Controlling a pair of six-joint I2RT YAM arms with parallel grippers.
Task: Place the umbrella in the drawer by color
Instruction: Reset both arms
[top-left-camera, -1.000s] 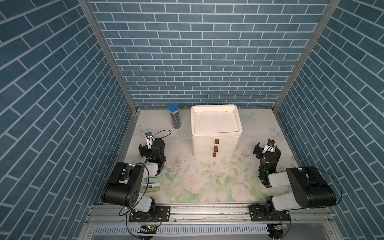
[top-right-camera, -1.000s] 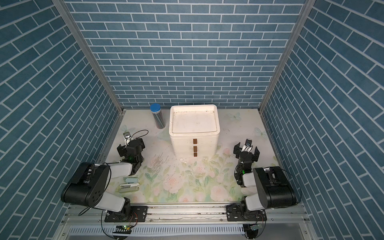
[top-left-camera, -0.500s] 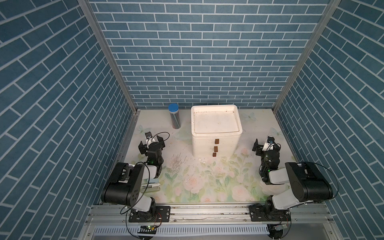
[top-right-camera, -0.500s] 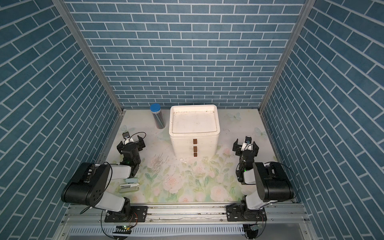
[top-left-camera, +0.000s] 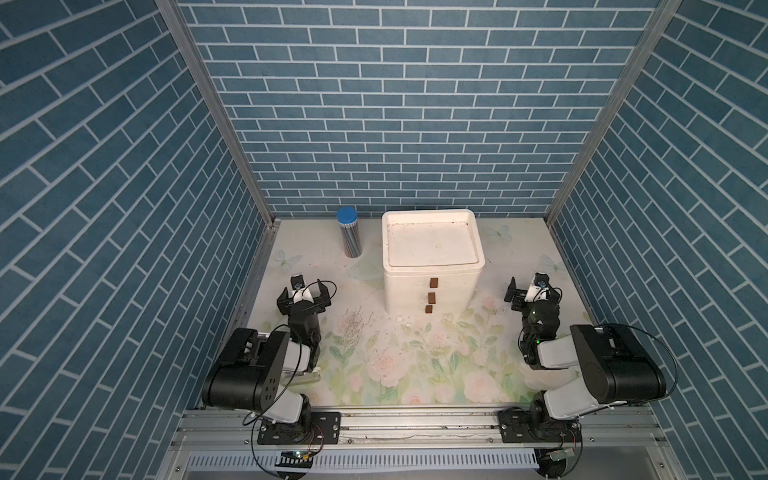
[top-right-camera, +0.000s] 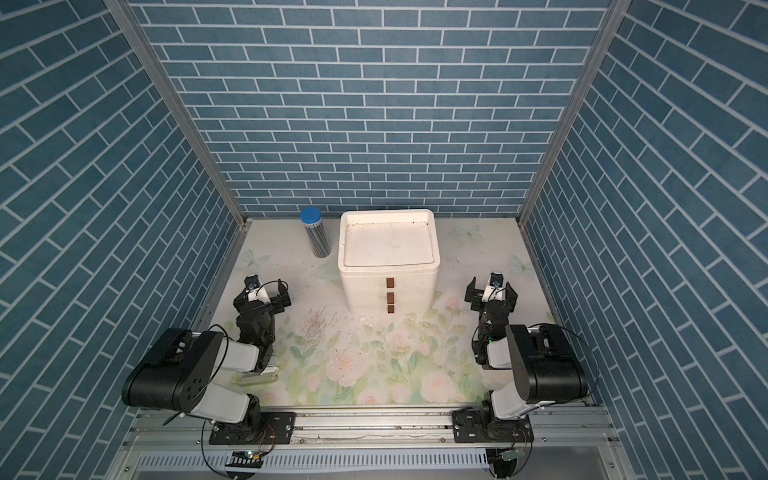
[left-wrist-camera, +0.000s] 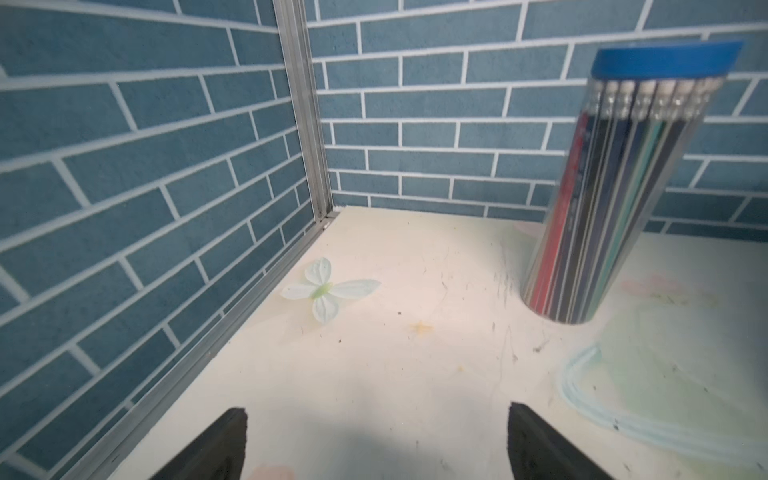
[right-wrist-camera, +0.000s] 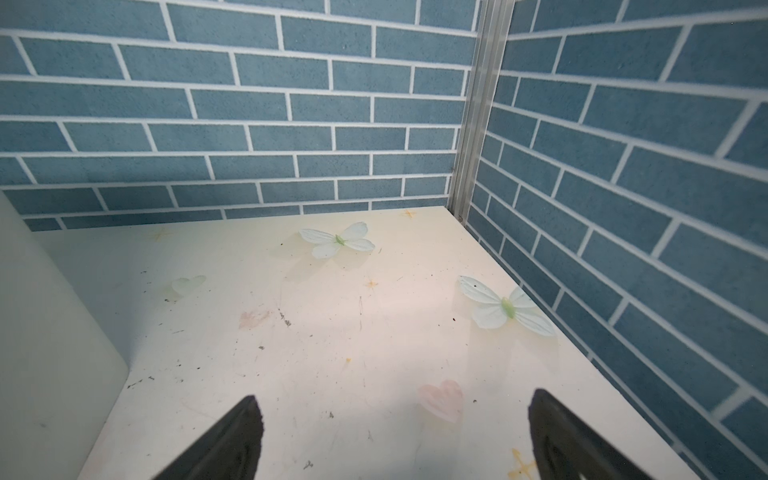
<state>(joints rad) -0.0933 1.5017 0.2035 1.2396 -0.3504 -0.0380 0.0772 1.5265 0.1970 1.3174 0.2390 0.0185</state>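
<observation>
Two arms are noted at the near side of the table (top-left-camera: 415, 374): left arm (top-left-camera: 305, 322) and right arm (top-left-camera: 540, 322). Left jaws are seen spread wide with nothing held. Right jaws are likewise spread wide and empty. A white drawer chest (top-left-camera: 432, 249) is set at back centre, with three brown handles (top-left-camera: 431, 296) on its front and all drawers shut. A tube of pencils (top-left-camera: 350, 239) is stood upright near its left side. A pale oblong thing (top-left-camera: 305, 377) is glimpsed under the left arm, partly hidden; whether it is the umbrella cannot be told.

The left gripper (top-left-camera: 303, 300) and right gripper (top-left-camera: 534, 296) have each shifted slightly.
</observation>
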